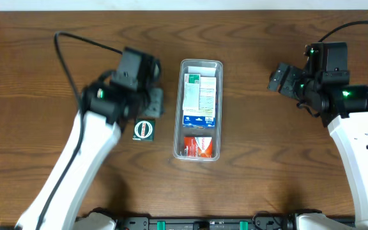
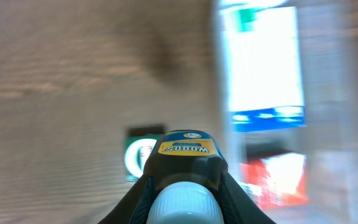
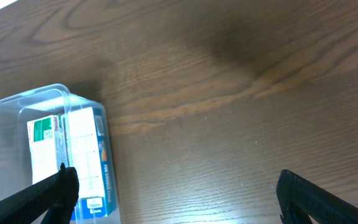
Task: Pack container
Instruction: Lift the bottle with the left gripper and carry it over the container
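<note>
Overhead catching the carry step, mid-pack.
Clenching a white-capped bottle (image 2: 185, 171) in left gripper (image 1: 153, 101), just left of container (image 1: 178, 108) at bench (image 1: 267, 147) centre, three boxes (image 1: 199, 99) already inside; right gripper (image 3: 176, 186) released. Next: swing over a free gap, lower, release.

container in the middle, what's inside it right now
The container holds white packaging printed green and blue in the far part and a red box at the near end. Anything beneath them is covered.

Clear container (image 1: 201, 62), dark bottle (image 2: 185, 169), brown table (image 1: 267, 140).
</note>
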Robot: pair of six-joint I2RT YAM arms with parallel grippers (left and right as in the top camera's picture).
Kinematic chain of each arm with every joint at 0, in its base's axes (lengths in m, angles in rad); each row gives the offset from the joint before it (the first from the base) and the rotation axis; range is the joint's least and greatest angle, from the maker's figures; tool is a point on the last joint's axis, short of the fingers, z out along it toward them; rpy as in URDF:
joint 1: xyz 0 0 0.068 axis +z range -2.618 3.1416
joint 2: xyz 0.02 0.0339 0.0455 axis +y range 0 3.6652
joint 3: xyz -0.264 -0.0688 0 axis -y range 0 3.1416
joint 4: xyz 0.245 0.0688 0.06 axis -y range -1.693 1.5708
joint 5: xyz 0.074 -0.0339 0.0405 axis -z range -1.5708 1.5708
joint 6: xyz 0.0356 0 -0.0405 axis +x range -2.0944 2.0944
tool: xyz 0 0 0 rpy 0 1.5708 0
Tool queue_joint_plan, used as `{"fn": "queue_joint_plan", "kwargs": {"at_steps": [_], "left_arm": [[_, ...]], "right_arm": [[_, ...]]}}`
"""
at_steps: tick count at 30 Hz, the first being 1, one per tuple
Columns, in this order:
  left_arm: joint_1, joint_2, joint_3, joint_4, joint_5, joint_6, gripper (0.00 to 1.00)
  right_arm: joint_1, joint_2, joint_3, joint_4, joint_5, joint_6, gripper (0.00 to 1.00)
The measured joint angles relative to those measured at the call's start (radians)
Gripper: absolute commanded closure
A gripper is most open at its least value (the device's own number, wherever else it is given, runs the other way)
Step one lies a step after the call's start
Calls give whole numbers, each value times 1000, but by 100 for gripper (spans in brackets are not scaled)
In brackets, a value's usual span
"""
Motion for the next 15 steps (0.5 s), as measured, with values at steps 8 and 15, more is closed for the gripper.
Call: {"fn": "queue_joint_plan", "kwargs": {"at_steps": [8, 15], "left_arm": [[-275, -38, 0, 27, -53, -174, 74], [-414, 147, -2, 122, -134, -313, 74]], "right_arm": [[0, 0, 0, 0, 0, 0, 1], [0, 0, 0, 0, 0, 0, 1]]}}
